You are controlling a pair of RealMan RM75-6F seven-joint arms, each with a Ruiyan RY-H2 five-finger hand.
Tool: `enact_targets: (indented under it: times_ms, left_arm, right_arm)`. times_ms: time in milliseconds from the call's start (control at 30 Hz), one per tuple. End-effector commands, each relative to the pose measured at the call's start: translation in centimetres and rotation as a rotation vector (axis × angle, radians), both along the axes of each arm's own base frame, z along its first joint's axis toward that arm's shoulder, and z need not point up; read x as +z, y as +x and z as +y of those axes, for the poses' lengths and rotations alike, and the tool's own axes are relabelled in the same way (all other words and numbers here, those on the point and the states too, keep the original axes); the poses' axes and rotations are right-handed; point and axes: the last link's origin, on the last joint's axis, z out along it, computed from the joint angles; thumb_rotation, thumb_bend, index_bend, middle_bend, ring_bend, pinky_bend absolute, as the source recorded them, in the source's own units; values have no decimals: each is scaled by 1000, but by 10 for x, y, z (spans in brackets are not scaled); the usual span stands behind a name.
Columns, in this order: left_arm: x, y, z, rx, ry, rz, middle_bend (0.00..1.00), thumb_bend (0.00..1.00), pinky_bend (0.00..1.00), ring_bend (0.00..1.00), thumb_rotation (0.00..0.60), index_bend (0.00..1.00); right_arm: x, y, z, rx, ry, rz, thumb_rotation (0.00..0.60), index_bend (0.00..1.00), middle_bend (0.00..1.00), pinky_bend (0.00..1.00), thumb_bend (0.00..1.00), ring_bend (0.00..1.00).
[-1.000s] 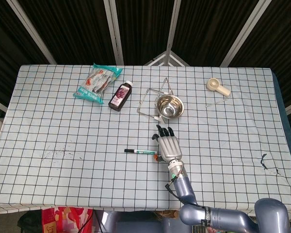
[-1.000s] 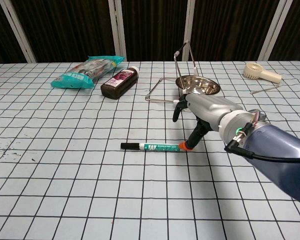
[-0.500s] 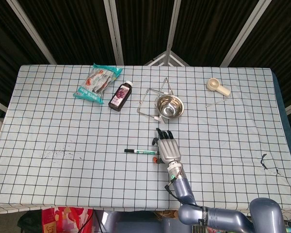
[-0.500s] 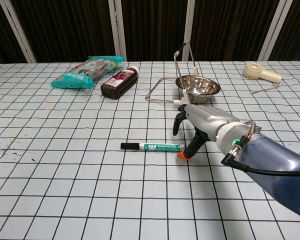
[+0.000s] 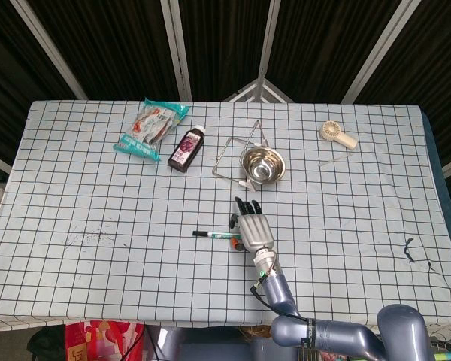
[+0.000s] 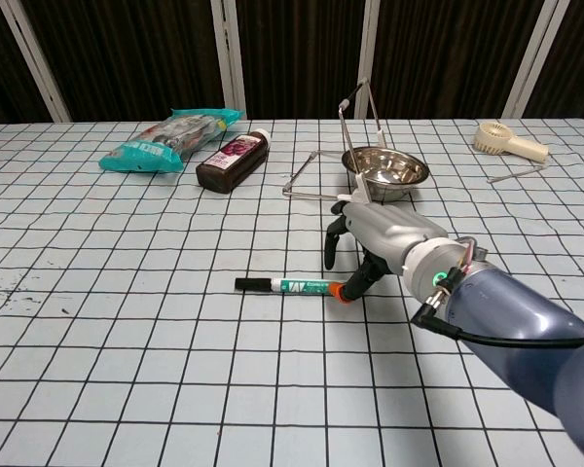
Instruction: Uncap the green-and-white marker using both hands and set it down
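One hand only is in view, your right hand (image 6: 370, 238), arched over the checked table (image 5: 83, 188), fingers spread and curled down, nothing pinched yet. Its orange-tipped thumb sits right at the marker's (image 6: 290, 285) near end, placed to close on the barrel and leave the black cap free.

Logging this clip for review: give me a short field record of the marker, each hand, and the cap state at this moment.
marker: green-and-white marker lying flat on the table, black cap still on
right hand: right hand over the marker's right end, fingers apart, orange-tipped finger at the marker; not lifted
left hand: not in view
nearby: steel bowl behind the hand
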Motion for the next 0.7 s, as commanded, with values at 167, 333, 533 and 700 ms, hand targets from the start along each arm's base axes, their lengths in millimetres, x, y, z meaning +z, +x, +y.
enact_targets:
  times_ms: [167, 333, 533, 700]
  left_arm:
    - [-1, -3, 1, 6, -3, 2, 0, 451, 0, 0, 600, 72]
    - [-2, -2, 1, 7, -6, 3, 0, 451, 0, 0, 600, 72]
    - [-5, -3, 1, 10, -9, 3, 0, 452, 0, 0, 600, 72]
    - [-4, -3, 0, 12, -6, 6, 0, 452, 0, 0, 600, 72]
  right_arm:
    - [-5, -3, 1, -8, 12, 1, 600, 499, 67, 61, 360, 108]
    - [-6, -4, 3, -5, 14, -2, 600, 499, 67, 61, 360, 107]
    - [-9, -4, 3, -2, 22, -4, 600, 503, 67, 60, 362, 108]
    - [-11, -5, 2, -2, 25, -5, 600, 527, 67, 61, 364, 108]
